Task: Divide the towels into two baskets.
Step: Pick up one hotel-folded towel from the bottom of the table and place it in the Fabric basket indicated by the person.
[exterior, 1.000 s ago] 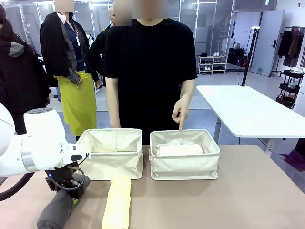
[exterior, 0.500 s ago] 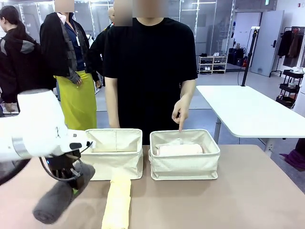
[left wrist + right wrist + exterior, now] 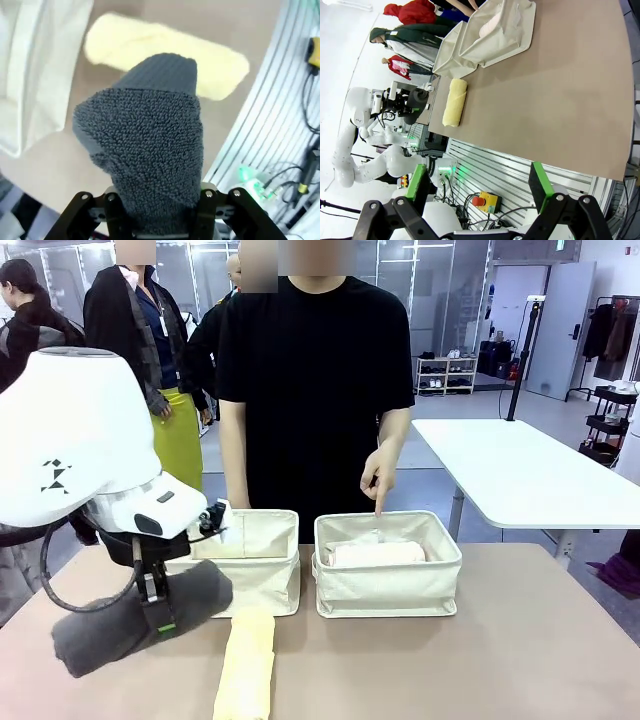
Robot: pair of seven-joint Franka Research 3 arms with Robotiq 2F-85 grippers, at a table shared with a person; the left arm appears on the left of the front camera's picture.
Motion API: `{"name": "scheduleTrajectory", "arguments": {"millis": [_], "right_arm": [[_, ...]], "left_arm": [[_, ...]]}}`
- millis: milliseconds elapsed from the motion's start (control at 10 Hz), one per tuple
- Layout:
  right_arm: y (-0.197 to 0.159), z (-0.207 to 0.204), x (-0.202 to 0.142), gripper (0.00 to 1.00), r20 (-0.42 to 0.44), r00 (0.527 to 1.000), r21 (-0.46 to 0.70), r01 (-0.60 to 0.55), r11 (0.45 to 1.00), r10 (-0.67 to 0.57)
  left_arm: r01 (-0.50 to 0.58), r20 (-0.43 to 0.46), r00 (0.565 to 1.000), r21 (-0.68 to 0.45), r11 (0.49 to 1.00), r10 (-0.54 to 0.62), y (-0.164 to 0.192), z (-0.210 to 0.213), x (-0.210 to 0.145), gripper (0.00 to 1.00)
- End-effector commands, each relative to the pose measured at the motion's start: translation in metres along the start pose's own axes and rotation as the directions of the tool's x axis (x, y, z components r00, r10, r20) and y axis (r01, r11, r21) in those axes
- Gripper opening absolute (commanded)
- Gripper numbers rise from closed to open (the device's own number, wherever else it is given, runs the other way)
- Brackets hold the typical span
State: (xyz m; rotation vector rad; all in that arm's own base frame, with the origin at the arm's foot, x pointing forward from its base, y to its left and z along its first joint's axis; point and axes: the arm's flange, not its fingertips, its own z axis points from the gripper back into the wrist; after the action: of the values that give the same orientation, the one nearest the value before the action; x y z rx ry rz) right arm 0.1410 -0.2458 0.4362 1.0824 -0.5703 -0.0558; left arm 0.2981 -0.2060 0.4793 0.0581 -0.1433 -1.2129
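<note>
**Towels and baskets on the shared desk: one roll in the air**

- Left gripper (image 3: 158,618): jaws clenched on the dark grey towel (image 3: 110,632), gripping it near its middle. The roll hangs tilted, with one end sagging towards the robot's left. It appears clear of the desk (image 3: 500,660), in front of the left basket (image 3: 250,580). In the left wrist view the grey terry (image 3: 150,145) bulges up between the two black fingers.
- Pale yellow towel (image 3: 248,665): lies flat on the desk, lengthwise towards the robot. Its far end is just in front of the left basket, beside the hanging grey roll.
- Left basket: cream canvas, standing upright. I can see no towel in it from here.
- Right basket (image 3: 390,588): same make, set just beside the left one. A pale pink towel (image 3: 378,554) lies across its inside, with a whiter fold of cloth showing just behind it.
- Person's hand (image 3: 380,472): index finger pointing down over the right basket's far rim.
- Right gripper (image 3: 479,186): jaws released and spread wide, green pads facing, nothing between them. It is off the desk's edge, well apart from the baskets.
</note>
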Motion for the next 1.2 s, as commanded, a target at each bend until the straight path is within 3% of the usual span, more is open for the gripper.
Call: {"name": "scheduleTrajectory", "arguments": {"millis": [0, 100, 600, 800, 900, 1100], "right_arm": [[0.002, 0.001, -0.004, 1.0, 0.014, 1.0, 0.0, -0.017, 1.0, 0.017], [0.002, 0.001, -0.004, 1.0, 0.014, 1.0, 0.0, -0.017, 1.0, 0.017], [0.002, 0.001, -0.004, 1.0, 0.014, 1.0, 0.0, -0.017, 1.0, 0.017], [0.002, 0.001, -0.004, 1.0, 0.014, 1.0, 0.0, -0.017, 1.0, 0.017], [0.002, 0.001, -0.004, 1.0, 0.014, 1.0, 0.0, -0.017, 1.0, 0.017], [0.002, 0.001, -0.004, 1.0, 0.014, 1.0, 0.0, -0.017, 1.0, 0.017]], "left_arm": [[-0.04, 0.071, 0.997, -0.004, 0.999, 0.04, -0.006, -0.004, -0.007, 0.34], [0.0, 0.0, 1.0, 0.0, 1.0, 0.0, 0.0, 0.0, 0.0, 0.34], [0.009, 0.01, 1.0, -0.014, 1.0, -0.009, 0.0, -0.005, -0.003, 0.37], [0.266, -0.03, 0.964, 0.148, 0.953, -0.264, 0.014, 0.008, 0.058, 0.37], [0.317, -0.034, 0.948, 0.158, 0.935, -0.316, 0.021, 0.013, 0.084, 0.37], [0.487, -0.022, 0.872, 0.142, 0.862, -0.489, 0.031, 0.025, 0.133, 0.37]]}}
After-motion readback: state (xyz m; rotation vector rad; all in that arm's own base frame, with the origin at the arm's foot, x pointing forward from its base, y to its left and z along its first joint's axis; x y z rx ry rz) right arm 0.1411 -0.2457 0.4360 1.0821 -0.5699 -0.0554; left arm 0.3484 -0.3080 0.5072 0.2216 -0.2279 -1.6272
